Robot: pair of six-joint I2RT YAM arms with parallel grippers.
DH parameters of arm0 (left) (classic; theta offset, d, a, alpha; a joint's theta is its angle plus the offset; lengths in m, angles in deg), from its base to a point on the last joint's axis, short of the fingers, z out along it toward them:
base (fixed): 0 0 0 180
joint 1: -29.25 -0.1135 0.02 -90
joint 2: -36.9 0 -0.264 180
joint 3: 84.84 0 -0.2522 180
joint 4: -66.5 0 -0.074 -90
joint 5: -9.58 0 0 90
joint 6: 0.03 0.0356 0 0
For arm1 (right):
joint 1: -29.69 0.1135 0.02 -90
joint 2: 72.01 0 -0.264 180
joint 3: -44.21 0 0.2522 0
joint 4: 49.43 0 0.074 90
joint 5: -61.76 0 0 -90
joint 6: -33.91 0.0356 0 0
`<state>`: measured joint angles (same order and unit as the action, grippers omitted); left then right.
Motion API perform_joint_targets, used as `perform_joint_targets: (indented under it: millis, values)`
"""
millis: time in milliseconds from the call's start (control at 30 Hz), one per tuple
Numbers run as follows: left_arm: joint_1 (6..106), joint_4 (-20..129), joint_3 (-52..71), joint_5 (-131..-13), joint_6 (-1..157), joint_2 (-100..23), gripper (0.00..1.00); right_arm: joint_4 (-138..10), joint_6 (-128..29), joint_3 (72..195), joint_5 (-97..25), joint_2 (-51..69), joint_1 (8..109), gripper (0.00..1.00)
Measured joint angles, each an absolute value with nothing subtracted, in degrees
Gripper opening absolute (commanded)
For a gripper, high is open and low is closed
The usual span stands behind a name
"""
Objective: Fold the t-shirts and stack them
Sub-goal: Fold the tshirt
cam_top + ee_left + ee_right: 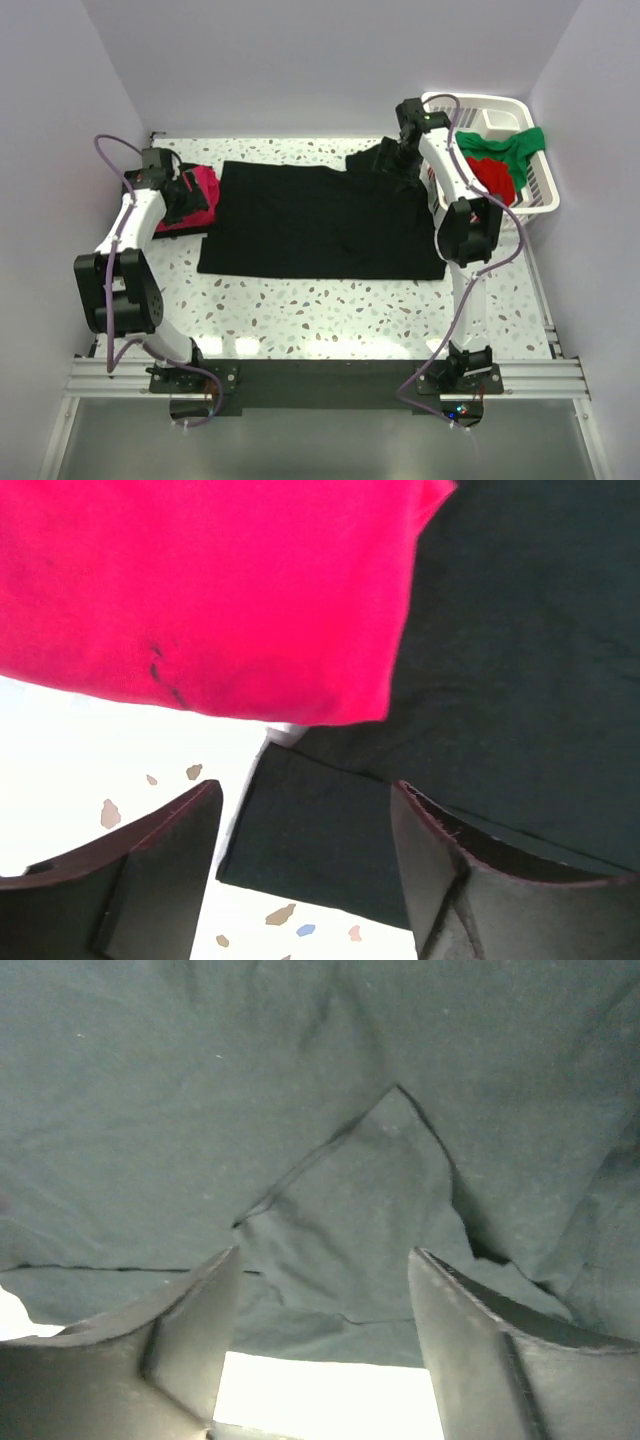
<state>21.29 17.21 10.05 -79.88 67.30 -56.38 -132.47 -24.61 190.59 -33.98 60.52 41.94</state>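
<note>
Roughly midway, by the look of it. Far left of the speckled tabletop point(330, 320): folded magenta-pink cloth t-shirt point(207, 185), seemingly parked on something dark, so probably a stack started. Left gripper point(305, 800) hovering right at its edge, jaws apart, nothing held. Middle: big black cloth t-shirt point(320, 220) spread flat, not fully folded yet. Right gripper point(325, 1260) over its bunched far-right sleeve, jaws apart too, empty. Far right: green cloth t-shirt point(510, 145) and red cloth t-shirt point(495, 178) waiting in the white slatted plastic basket point(543, 190), both yet to fold.
</note>
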Motion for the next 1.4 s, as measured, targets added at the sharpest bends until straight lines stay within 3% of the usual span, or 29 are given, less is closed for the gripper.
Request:
perform_joint_targets:
  millis: [133,533,933,1400]
  values:
    - [22.4,18.88,10.99,-79.16,67.25,-51.79,0.78,-128.89,-24.54,185.43,-34.61,57.04,41.62,0.8]
    - [27.28,25.56,22.55,-72.27,65.46,-49.3,0.79,-120.65,-27.41,148.45,-35.33,25.5,41.62,0.75]
    - [25.72,38.22,37.26,-66.7,56.96,-50.59,0.84,-120.45,-30.66,135.14,-24.45,23.84,41.62,0.7]
    - [25.75,39.4,40.95,-67.75,54.53,-46.91,0.85,-114.68,-34.88,126.9,-15.95,23.56,38.25,0.73]
